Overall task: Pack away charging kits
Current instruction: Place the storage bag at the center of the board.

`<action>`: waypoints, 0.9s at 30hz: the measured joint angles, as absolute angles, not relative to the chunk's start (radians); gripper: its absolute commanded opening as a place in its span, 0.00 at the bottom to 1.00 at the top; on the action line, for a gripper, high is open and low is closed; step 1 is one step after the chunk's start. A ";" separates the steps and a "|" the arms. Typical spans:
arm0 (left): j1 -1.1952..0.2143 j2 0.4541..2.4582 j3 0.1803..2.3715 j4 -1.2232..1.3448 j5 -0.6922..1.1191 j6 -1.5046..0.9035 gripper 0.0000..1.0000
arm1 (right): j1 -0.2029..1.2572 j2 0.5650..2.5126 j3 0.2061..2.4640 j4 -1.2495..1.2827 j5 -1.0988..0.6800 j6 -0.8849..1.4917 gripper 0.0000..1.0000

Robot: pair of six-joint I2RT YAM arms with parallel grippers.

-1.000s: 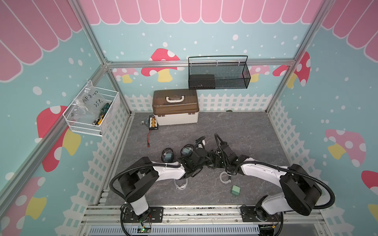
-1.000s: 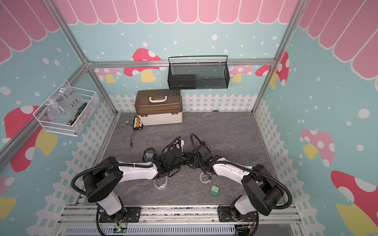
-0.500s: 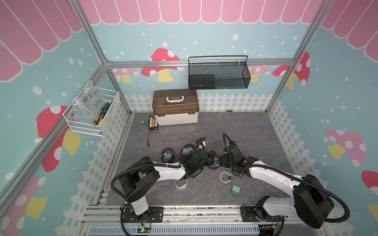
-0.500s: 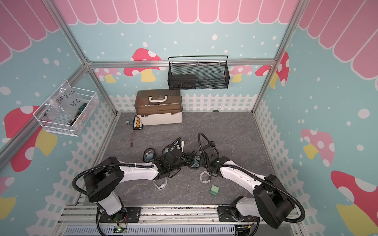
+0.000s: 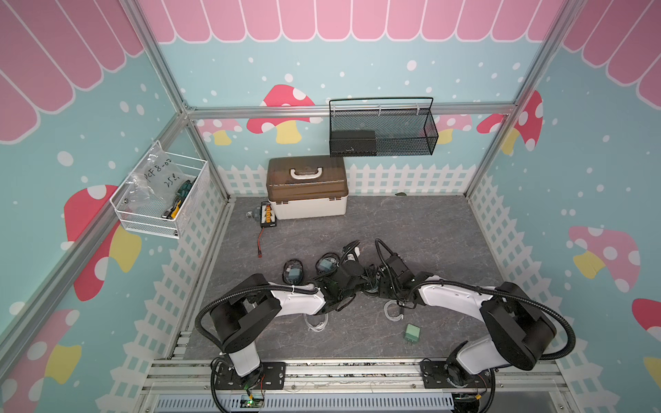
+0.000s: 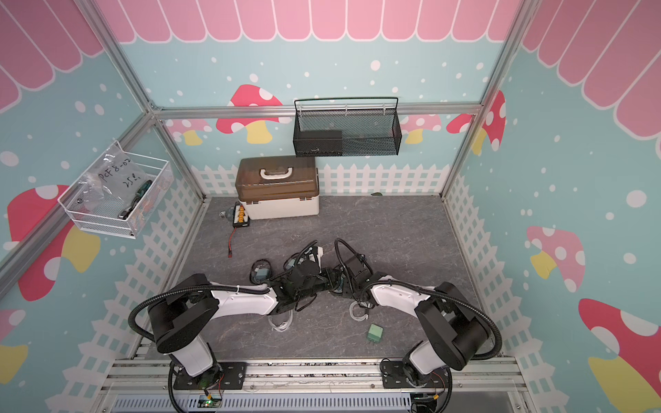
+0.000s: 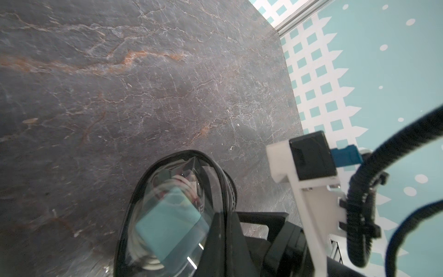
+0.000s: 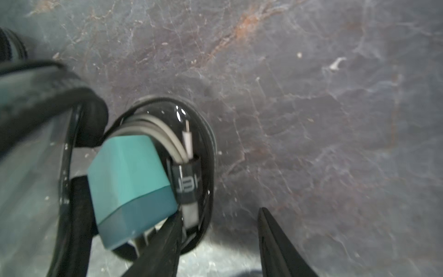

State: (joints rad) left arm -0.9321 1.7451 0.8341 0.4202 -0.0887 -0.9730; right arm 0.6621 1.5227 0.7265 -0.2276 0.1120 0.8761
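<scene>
Observer: Worktop (image 5: 411,229) in both top views. The arms meet near its middle, left end effector (image 5: 363,284) and right end effector (image 5: 377,289) nose to nose. What they work on is hidden under the wrists.

Checker: Other kits?

Observer: Two filled pouches (image 5: 293,271) lie just beside the left arm, toward the back. A loose cable (image 5: 393,311) sits by the right wrist, with a loose adapter (image 5: 412,332) nearer the front edge. My reckoning is roughly half packed.

Checker: Left wrist view?

Observer: Left end effector is clamped tight on the black rim of a clear pouch (image 7: 167,211). A teal adapter (image 7: 169,230) shows inside. The pouch rests on the worktop.

Checker: Right wrist view?

Observer: Same pouch, I judge, with its mouth gaping. The adapter stands proud of the rim, a white cable (image 8: 155,130) coiled behind it. The right fingers stand well parted and grip nothing. One fingertip (image 8: 167,239) sits at the rim under the adapter. Blur; touching or not, cannot tell.

Checker: How to do it well?

Observer: Likely step is to seat the adapter, then close. Left should anchor the rim firmly. Right should first press the adapter flat below the rim and mind the cable plug does not snag. Then close slowly and evenly.
</scene>
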 measured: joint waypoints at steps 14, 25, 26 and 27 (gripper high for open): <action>-0.931 1.702 0.758 0.431 -0.084 -0.971 0.71 | 0.659 1.517 0.774 -0.266 0.150 0.846 0.51; -0.931 1.392 0.566 0.484 -0.139 -0.920 0.88 | 0.641 1.314 0.753 -0.317 0.173 0.808 0.61; -0.931 1.370 0.549 0.484 -0.147 -0.916 0.89 | 0.641 1.319 0.765 -0.321 0.168 0.801 0.60; -0.931 1.348 0.535 0.476 -0.160 -0.913 0.89 | 0.641 1.332 0.786 -0.327 0.163 0.794 0.59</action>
State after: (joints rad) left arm -0.9314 1.3479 0.5346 0.4763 -0.1600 -0.9127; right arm 0.6411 1.3319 0.7860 -0.3275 0.1631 0.7944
